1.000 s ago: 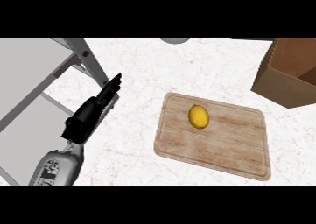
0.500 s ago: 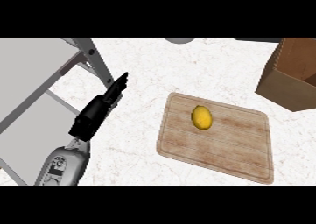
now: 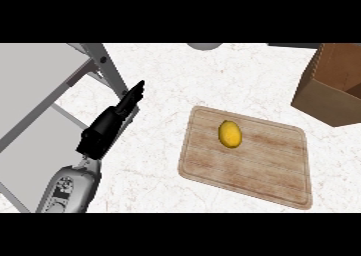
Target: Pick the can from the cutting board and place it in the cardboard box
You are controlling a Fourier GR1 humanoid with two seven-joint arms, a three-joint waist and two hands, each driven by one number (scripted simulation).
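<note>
A wooden cutting board lies on the white counter, right of centre. On its upper left part rests a small yellow, oval object; no can shows on the board. The brown cardboard box stands open at the upper right, partly cut off by the edge. My left hand is at the left, fingers straight and pointing up and away, well left of the board and holding nothing. My right hand does not show.
A grey flat panel with a metal frame fills the left side, close beside my left forearm. A grey round object peeks in at the top edge.
The view has shifted, so the board and box sit slightly further right and lower. My left hand has risen a little toward the upper right, fingers still straight.
</note>
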